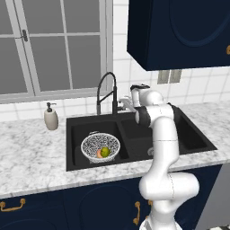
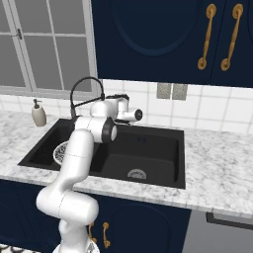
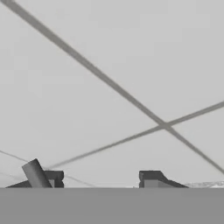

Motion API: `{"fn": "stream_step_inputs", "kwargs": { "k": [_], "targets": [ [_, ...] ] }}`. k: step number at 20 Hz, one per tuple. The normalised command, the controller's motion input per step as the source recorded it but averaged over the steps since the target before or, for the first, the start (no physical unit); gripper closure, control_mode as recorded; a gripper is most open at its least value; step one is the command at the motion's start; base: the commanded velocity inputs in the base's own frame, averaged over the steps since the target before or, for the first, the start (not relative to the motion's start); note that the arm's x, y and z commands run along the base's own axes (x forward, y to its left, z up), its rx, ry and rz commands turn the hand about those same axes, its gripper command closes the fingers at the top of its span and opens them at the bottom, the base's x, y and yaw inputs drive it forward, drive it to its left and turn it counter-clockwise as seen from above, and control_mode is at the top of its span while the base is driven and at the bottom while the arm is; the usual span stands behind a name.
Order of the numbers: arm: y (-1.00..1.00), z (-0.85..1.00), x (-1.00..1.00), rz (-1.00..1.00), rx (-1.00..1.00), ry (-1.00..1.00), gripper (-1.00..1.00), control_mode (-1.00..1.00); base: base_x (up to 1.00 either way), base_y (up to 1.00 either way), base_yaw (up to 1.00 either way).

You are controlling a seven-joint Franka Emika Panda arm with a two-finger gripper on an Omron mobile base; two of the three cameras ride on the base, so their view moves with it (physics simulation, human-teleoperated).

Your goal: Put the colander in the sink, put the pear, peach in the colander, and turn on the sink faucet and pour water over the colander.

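Observation:
The black sink [image 1: 72,148] holds the white perforated colander [image 1: 100,146] in its left basin. Inside the colander lie the yellow-green pear [image 1: 105,152] and the orange-pink peach [image 1: 99,154], side by side. The black gooseneck sink faucet [image 1: 108,87] rises behind the divider between the basins. My gripper [image 1: 121,106] is at the faucet's base, just to its right, facing the tiled wall. In the hand view the gripper [image 3: 103,178] has its fingertips [image 3: 151,177] apart with bare wall between them. A short grey rod [image 3: 36,174] leans at the left tip.
A beige soap dispenser [image 1: 51,117] stands on the marble counter [image 1: 31,157] left of the sink. The right basin [image 2: 143,158] has a silver drain [image 2: 137,173]. Dark wall cabinets [image 1: 179,31] hang above the arm, and a window [image 1: 54,45] is behind the faucet.

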Motion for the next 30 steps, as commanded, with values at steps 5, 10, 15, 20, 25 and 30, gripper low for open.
{"fn": "stream_step_inputs", "kwargs": {
  "k": [5,10,15,20,25,30],
  "targets": [
    [-0.61,-0.03,0.02,-0.1,-0.02,0.04,1.0,-1.0,0.0,0.0,0.0],
    [-0.87,-0.04,0.0,-0.08,-0.01,0.01,1.0,-1.0,0.0,0.0,0.0],
    [-0.97,-0.07,-0.03,-0.09,-0.01,0.0,1.0,-1.0,0.0,0.0,0.0],
    [-1.0,-0.1,-0.37,-0.12,0.0,0.0,1.0,-1.0,0.0,0.0,0.0],
    [-1.0,-0.19,-0.58,-0.15,0.0,0.0,1.0,-1.0,0.0,0.0,0.0],
    [-1.0,-0.29,-0.78,-0.17,0.0,0.0,1.0,-1.0,0.0,0.0,0.0]
  ]
}}
